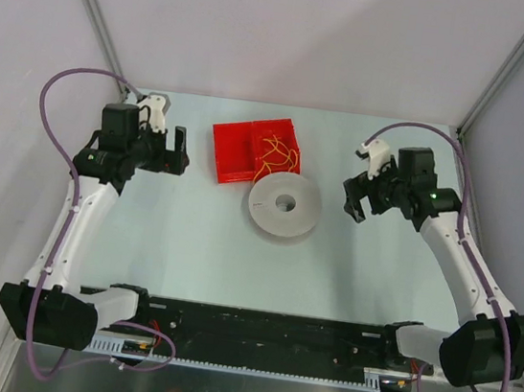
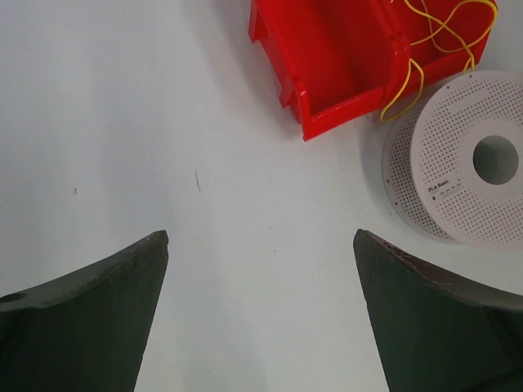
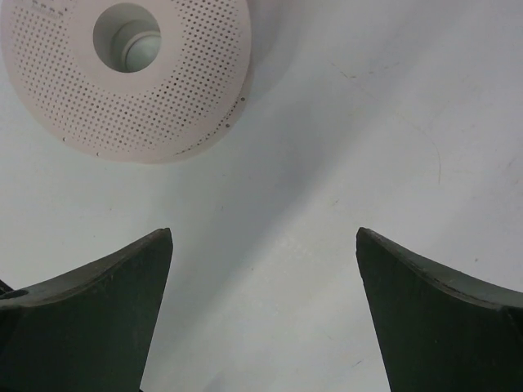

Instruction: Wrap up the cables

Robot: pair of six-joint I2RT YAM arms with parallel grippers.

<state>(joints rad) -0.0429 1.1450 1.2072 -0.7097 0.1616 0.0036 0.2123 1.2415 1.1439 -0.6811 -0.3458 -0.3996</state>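
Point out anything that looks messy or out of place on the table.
The yellow wire lies in a loose tangle in the red bin's right compartment, as the top view shows it. One loop spills over the bin's wall towards the white spool. Nothing else stands out.

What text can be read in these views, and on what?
"PLA Basic": small print on the white spool, left wrist view.
A finer line under it is too small to read.
No text seen on the red bin.
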